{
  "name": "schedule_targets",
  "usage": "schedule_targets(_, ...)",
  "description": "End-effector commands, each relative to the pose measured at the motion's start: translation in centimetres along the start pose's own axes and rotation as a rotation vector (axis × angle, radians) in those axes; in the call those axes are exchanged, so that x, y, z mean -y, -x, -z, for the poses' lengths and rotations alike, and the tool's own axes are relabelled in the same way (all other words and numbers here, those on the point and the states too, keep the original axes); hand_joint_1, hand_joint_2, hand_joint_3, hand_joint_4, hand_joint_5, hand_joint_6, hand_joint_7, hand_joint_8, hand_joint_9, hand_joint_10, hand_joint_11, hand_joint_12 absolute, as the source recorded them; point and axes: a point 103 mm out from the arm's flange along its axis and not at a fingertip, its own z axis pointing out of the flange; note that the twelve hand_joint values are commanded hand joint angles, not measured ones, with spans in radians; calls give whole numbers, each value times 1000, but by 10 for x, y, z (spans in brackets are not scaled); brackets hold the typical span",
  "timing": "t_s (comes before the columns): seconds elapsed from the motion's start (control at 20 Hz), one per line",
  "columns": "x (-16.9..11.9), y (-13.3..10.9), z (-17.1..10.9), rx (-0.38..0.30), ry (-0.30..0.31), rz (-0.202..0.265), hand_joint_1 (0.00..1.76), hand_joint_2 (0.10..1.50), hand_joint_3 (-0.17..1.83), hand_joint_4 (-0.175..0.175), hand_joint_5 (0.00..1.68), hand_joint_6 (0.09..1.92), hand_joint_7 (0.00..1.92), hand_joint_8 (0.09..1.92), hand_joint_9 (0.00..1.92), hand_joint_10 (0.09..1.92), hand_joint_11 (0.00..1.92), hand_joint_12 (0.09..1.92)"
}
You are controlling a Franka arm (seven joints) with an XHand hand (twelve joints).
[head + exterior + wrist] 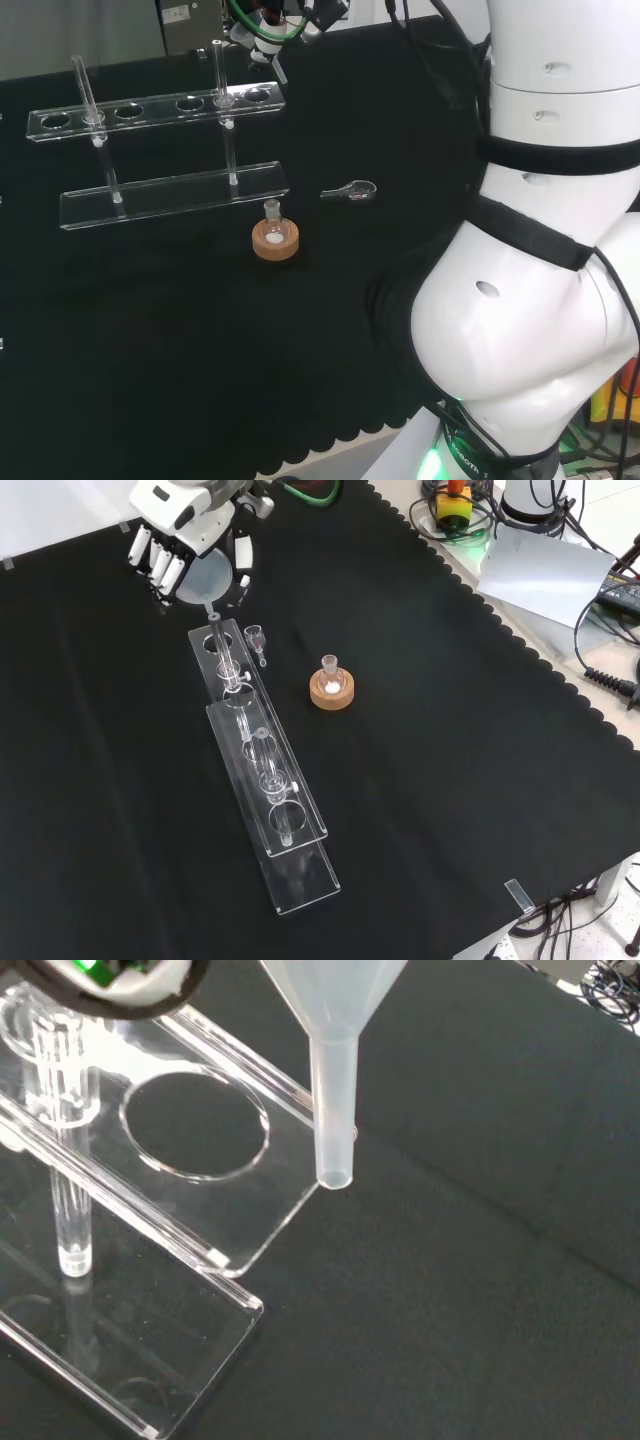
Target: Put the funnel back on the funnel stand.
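The hand is at the top left of the front view, fingers curled round the cone of a translucent funnel. In the wrist view the funnel hangs stem down. Its tip is just past the end edge of the funnel stand's upper plate, beside the end hole and not in it. The clear acrylic funnel stand runs lengthwise down the cloth with a row of holes. In the head view the stand is at the left, and the hand is above its right end.
A small flask on a cork ring stands right of the stand in the front view. A small clear glass piece lies close to the stand's end near the funnel tip. The arm's white links stand at the right of the head view.
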Motion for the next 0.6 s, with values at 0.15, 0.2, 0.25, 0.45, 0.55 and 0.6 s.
schedule_targets(0.15,7,-15,9,-28,32,7,794,689,538,-26,545,736,731,682,1039,396,595,1226)
schedule_targets(0.2,7,-17,8,-47,39,8,794,689,538,-26,544,736,731,682,1038,396,595,1226)
schedule_targets(0.25,6,-18,8,-63,49,6,794,689,538,-27,544,736,731,682,1038,397,595,1226)
schedule_targets(0.45,5,-18,7,-113,96,-5,793,688,539,-27,542,735,730,683,1038,397,595,1226)
schedule_targets(0.55,5,-15,6,-122,121,-13,793,688,539,-27,542,735,729,683,1037,398,595,1225)
schedule_targets(0.6,6,-14,5,-126,127,-16,793,688,539,-27,542,735,729,683,1037,398,595,1225)
